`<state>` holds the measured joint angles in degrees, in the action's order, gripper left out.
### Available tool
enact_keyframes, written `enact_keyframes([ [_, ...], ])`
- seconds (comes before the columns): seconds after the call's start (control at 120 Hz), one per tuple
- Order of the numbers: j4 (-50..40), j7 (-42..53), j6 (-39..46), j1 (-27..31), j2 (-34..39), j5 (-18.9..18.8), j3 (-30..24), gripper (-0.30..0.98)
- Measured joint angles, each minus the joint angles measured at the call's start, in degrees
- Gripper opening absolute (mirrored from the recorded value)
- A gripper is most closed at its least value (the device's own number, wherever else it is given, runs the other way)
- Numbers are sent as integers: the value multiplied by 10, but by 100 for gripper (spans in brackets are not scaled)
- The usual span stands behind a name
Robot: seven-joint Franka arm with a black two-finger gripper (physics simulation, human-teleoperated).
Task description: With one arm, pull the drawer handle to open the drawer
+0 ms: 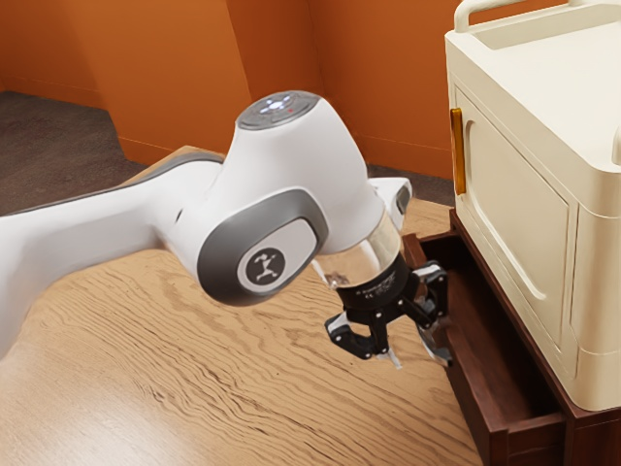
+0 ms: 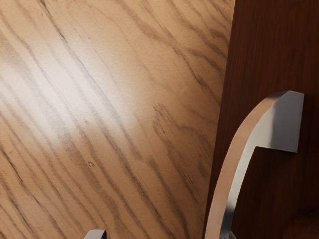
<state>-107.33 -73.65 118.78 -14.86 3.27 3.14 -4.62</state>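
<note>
The black gripper (image 1: 411, 340) points down beside the front of the dark brown drawer (image 1: 497, 361), its fingers spread apart. That drawer stands pulled out, its inside showing from above. A curved metal handle (image 1: 435, 343) on the drawer front is close to the finger nearer the drawer. In the wrist view, tips of the gripper (image 2: 162, 235) show far apart at the lower edge, one of them right by the handle (image 2: 240, 152). The handle is fixed to the dark wood of the drawer (image 2: 271, 45); its lower part runs out of that view.
A cream cabinet (image 1: 514, 209) with an orange-yellow handle (image 1: 458, 150) stands above and behind the drawer. A pale wood-grain surface (image 1: 223, 388) extends below the arm. Orange walls (image 1: 165, 68) rise behind.
</note>
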Motion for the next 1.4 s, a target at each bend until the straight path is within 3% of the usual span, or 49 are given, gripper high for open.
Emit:
enact_keyframes([
  [1.4, -109, -25, 3, 9, 100, -8, 5, 22],
])
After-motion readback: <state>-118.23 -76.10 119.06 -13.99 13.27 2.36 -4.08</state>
